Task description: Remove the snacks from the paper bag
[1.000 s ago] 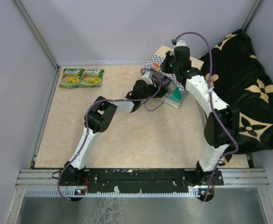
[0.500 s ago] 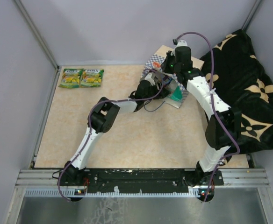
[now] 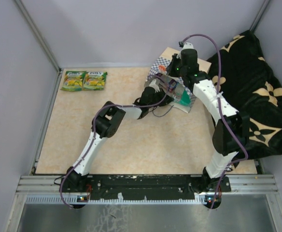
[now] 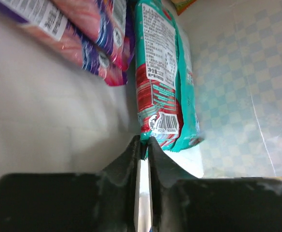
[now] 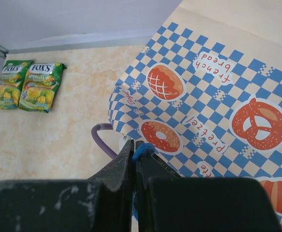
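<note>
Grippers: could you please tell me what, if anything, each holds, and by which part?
The left gripper pinches the teal pouch by its near edge; the right gripper pinches the paper bag by its blue cord handle.

Blue-white checkered paper bag (image 5: 218, 96), teal pouch (image 4: 164, 82)

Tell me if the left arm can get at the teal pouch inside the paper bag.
Probably yes. The left gripper is inside the paper bag, its tips seemingly pinching the teal pouch at its lower edge. The right gripper pinches the blue cord handle, likely holding the mouth open.
</note>
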Tool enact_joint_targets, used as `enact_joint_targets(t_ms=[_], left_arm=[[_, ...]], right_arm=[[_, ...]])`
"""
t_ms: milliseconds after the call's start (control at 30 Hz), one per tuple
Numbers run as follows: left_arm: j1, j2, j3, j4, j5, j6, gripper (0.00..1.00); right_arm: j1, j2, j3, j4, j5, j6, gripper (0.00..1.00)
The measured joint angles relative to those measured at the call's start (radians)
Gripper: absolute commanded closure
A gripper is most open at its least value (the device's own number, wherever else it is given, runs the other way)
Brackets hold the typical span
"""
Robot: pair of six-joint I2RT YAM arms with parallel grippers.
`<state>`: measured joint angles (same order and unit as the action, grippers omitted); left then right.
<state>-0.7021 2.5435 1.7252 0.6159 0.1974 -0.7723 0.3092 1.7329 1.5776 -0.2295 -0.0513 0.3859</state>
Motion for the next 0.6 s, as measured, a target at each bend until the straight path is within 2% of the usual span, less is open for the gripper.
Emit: enact_joint_targets(t_ms=[100,367,500,600], left_arm=[[0.000,0.000,-0.041,0.042,0.010,-0.024,1.00],[-0.003,-0.100,-0.229,0.139,0.030,-0.042,1.00],[-0.003,-0.235,-0.379,0.165,0.063,-0.016,1.00],[0.006,-0.396,-0.538,0.179,0.085,0.026,1.00]], right_arm=[[0.000,0.000,0.000,0.001,0.000,0.001,1.00],[0.000,-0.005,-0.002,0.003,0.002,0.001,1.00],[0.000,-0.025,-0.006,0.002,0.005,0.001,1.00],[-0.001,-0.040,-0.006,0.005,0.006,0.001,1.00]])
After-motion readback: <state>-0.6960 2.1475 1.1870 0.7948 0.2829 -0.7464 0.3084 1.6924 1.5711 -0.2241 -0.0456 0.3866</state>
